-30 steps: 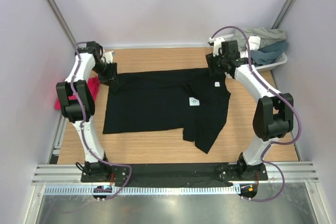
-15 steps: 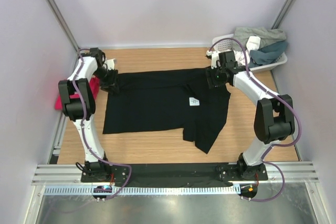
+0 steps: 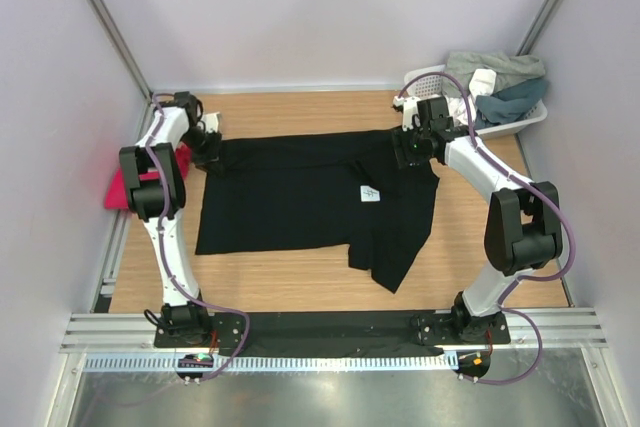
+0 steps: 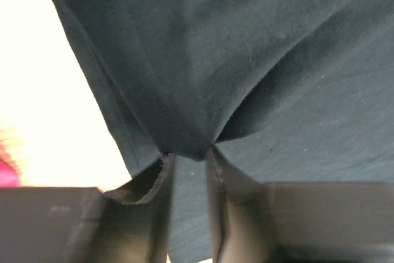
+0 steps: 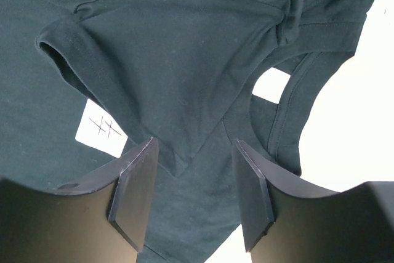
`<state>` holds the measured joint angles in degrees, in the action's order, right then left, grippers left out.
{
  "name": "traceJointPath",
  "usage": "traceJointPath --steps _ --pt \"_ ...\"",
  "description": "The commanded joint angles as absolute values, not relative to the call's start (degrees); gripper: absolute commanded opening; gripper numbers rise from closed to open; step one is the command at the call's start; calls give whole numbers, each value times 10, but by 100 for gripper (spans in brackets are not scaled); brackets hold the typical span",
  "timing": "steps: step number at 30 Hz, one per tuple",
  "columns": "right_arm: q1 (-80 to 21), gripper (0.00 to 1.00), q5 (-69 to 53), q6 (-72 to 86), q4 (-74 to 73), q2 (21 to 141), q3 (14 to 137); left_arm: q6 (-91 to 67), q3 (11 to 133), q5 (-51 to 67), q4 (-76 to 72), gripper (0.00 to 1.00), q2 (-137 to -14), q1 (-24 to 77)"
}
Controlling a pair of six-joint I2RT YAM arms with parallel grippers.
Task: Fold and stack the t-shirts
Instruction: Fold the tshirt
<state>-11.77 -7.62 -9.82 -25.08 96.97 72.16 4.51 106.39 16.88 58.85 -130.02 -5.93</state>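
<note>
Judging by how things lie, the task is at an early stage: nothing is stacked and no shirt looks fully folded. At the far left the pink shirt (image 3: 118, 190) sits bunched at the table (image 3: 300, 112) edge, half hidden behind the left arm, so whether it has been folded at all I cannot tell. Just right of it the left gripper (image 3: 212, 155) is down on the far left corner of the black shirt (image 3: 290, 197). In its wrist view the fingers stand close together with a pucker of black cloth drawn up between their tips, so it seems to be pinching that corner. The black shirt lies mostly flat across the middle of the table, with its right part lapped over at an angle and a white tag (image 3: 370, 193) showing on top; that may be a first fold, but the rest is left to do. At the shirt's far right corner the right gripper (image 3: 408, 152) is low over the cloth with its fingers spread, hovering clear of the fabric with nothing between them. Farthest right, the basket (image 3: 430, 75) holds more clothes, well apart from both grippers.
</note>
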Motion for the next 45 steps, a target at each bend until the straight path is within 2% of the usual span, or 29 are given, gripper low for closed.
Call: traceJointPath --steps 1,2,3,12,23,33,45 --pt "-117 57 -75 -105 -237 954 722 44 1087 175 584 21 -1297 -69" --pt "-117 58 -72 -111 -236 955 717 44 1086 175 589 14 -1294 -70" --pt "-117 57 -70 -112 -235 955 713 47 1084 174 591 0 -1290 -72" --pt "-120 56 -84 -108 -225 959 678 82 1099 134 630 0 -1246 -76" --pt "-119 56 -86 -86 -235 960 676 71 1125 103 662 0 -1267 -76" --pt "-55 53 -215 71 -193 968 630 73 1105 101 660 0 -1272 -72" --pt "-41 45 -272 94 -202 1052 685 65 1077 98 645 0 -1267 -62"
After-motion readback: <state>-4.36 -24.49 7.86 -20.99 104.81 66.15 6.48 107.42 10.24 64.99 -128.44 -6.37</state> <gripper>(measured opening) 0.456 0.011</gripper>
